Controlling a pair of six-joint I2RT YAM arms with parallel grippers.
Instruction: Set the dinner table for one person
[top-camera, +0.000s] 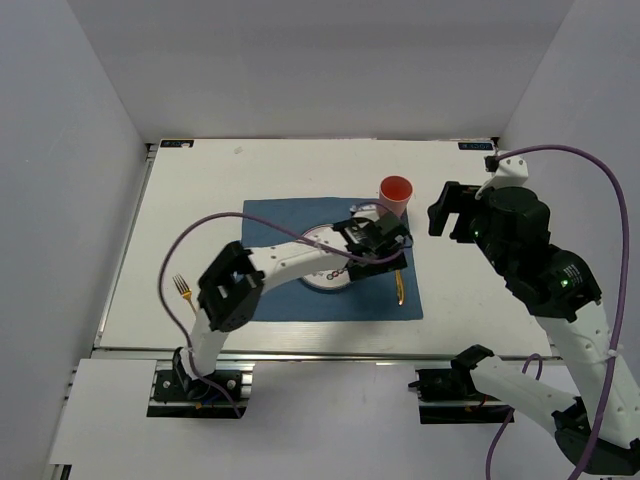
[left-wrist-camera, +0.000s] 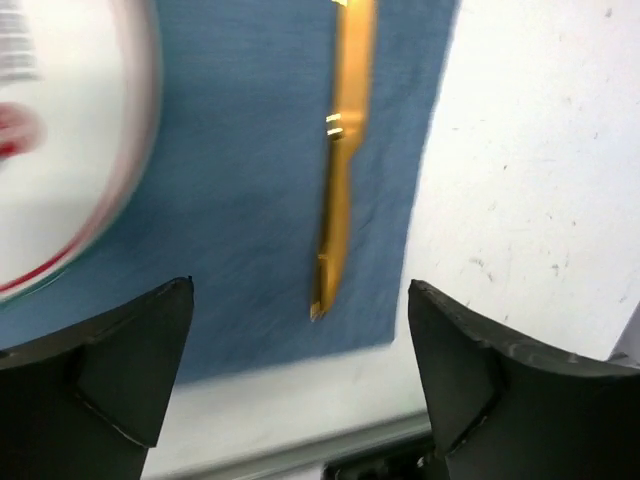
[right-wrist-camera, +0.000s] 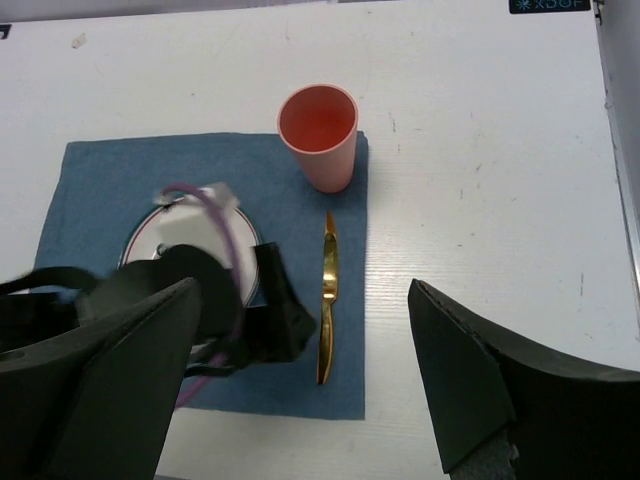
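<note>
The white dinner table (top-camera: 200, 190) holds a blue cloth placemat (top-camera: 275, 300). On the mat lie a white plate (top-camera: 322, 240), a pink cup (top-camera: 396, 192) at the far right corner and a gold knife (top-camera: 400, 285) along the right edge. A gold fork (top-camera: 183, 290) lies on the bare table left of the mat. My left gripper (top-camera: 388, 240) hovers open and empty over the plate's right side, next to the knife (left-wrist-camera: 340, 180). My right gripper (top-camera: 448, 210) is open and empty, raised to the right of the cup (right-wrist-camera: 318, 135).
The table's metal front rail (top-camera: 300, 352) runs along the near edge. The left arm and its purple cable (top-camera: 270, 228) stretch across the plate and hide part of it. White walls close in the back and both sides.
</note>
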